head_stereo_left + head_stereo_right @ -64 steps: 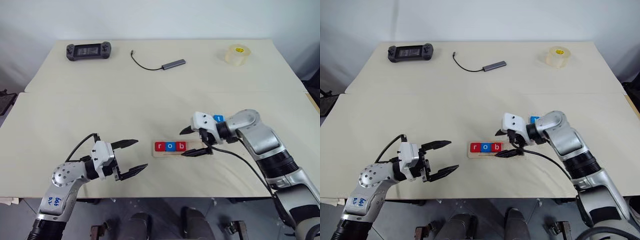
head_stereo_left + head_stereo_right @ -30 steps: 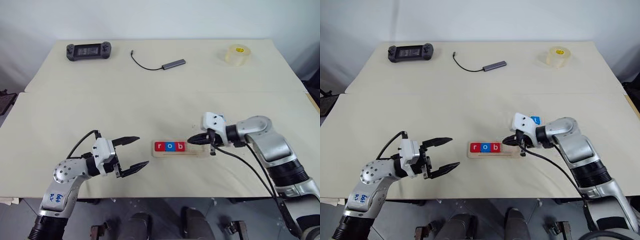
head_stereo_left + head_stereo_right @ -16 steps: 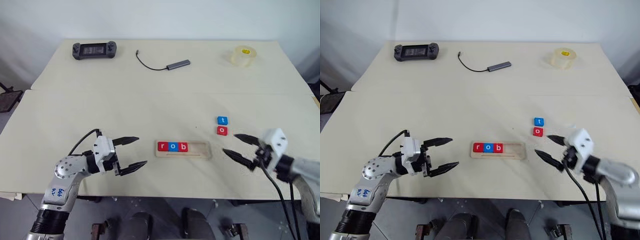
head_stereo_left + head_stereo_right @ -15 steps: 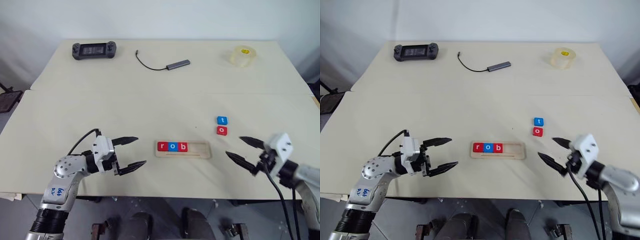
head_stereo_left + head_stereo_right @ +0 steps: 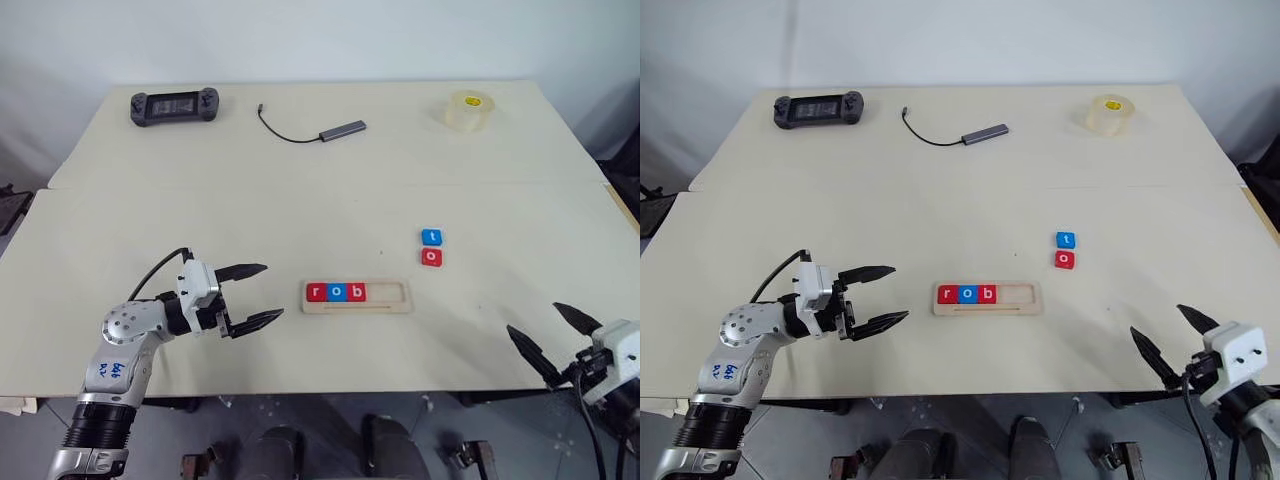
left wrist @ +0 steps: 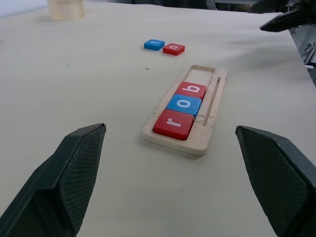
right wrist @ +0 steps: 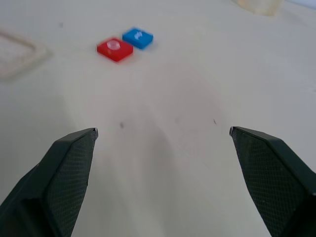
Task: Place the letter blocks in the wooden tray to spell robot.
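Three letter blocks are sitting in the wooden tray (image 5: 357,297) near the front middle of the table (image 5: 300,200), filling its left end.

A red r block (image 5: 317,292), a blue o block (image 5: 337,292) and a red b block (image 5: 357,292) are lying side by side and touching, while the tray's right part is lying bare. A blue t block (image 5: 431,236) and a red o block (image 5: 431,256) are resting just beside each other on the table, near the tray's right end. The left gripper (image 5: 250,295) is hovering left of the tray, fingers spread and pinching nothing. The right gripper (image 5: 552,340) is hanging at the table's front right edge, fingers spread wide. A game controller (image 5: 175,104), a grey hub with cable (image 5: 343,129) and a tape roll (image 5: 469,109) are lying along the far side.
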`<state>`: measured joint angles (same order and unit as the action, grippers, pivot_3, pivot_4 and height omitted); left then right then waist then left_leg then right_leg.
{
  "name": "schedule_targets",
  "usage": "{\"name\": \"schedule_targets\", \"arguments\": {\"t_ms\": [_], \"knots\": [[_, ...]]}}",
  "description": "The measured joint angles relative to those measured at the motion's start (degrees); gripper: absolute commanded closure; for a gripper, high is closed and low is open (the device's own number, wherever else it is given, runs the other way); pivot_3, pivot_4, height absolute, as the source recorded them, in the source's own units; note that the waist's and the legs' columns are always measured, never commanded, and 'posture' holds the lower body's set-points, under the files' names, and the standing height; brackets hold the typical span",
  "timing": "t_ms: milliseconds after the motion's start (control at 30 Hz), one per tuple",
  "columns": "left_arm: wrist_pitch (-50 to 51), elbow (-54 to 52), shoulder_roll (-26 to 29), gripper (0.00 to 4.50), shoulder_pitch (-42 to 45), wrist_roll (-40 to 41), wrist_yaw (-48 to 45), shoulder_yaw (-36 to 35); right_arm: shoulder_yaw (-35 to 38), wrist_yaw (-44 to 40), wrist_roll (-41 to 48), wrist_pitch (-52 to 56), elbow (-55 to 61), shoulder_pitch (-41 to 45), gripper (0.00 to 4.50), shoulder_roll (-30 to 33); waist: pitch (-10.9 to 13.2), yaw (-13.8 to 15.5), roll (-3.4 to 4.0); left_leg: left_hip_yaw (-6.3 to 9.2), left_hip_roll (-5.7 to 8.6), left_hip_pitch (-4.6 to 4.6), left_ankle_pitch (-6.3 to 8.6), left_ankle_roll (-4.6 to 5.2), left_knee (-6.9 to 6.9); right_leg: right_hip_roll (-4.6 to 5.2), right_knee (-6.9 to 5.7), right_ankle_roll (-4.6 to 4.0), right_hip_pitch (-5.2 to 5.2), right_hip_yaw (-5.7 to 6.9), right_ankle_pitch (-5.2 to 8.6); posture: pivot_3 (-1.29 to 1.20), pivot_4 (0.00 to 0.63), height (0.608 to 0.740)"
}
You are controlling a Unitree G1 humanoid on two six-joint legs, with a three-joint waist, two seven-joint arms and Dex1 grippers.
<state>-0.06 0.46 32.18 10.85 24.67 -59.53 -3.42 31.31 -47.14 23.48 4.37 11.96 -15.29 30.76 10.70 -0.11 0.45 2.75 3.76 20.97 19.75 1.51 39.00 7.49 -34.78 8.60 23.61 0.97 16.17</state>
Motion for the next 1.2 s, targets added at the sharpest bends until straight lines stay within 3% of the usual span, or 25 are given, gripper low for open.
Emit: {"name": "schedule_targets", "arguments": {"t_ms": [233, 467, 1200], "knots": [[0.1, -3.1, -1.1, 0.0, -1.7, 0.0, 1.4, 0.0, -9.3, 8.2, 3.8, 23.5, 3.8, 20.4, 0.02, 8.1, 0.0, 0.3, 0.02, 0.11, -0.1, 0.14, -0.02, -0.05, 0.03, 0.02, 0.03, -0.05, 0.07, 0.1, 0.02, 0.0, 0.15, 0.74], [0.3, -5.6, -1.9, 0.0, -3.4, 0.0, 3.5, 0.0, -19.4, 16.7, 4.2, 45.2, 1.2, 36.1, 0.02, 8.4, 0.0, 1.3, 0.02, 0.18, -0.02, 0.28, 0.0, -0.02, 0.02, 0.04, 0.03, -0.08, 0.13, 0.21, 0.04, 0.0, 0.15, 0.74], [0.6, -7.1, -2.0, 0.0, -5.1, 0.0, 5.6, 0.0, -21.3, 28.4, 1.7, 63.5, 1.7, 44.1, 0.02, 5.1, 0.0, 1.2, 0.02, 0.17, 0.04, 0.34, 0.03, 0.03, 0.01, 0.03, -0.08, -0.06, 0.17, 0.23, 0.03, 0.0, 0.15, 0.74]]}}
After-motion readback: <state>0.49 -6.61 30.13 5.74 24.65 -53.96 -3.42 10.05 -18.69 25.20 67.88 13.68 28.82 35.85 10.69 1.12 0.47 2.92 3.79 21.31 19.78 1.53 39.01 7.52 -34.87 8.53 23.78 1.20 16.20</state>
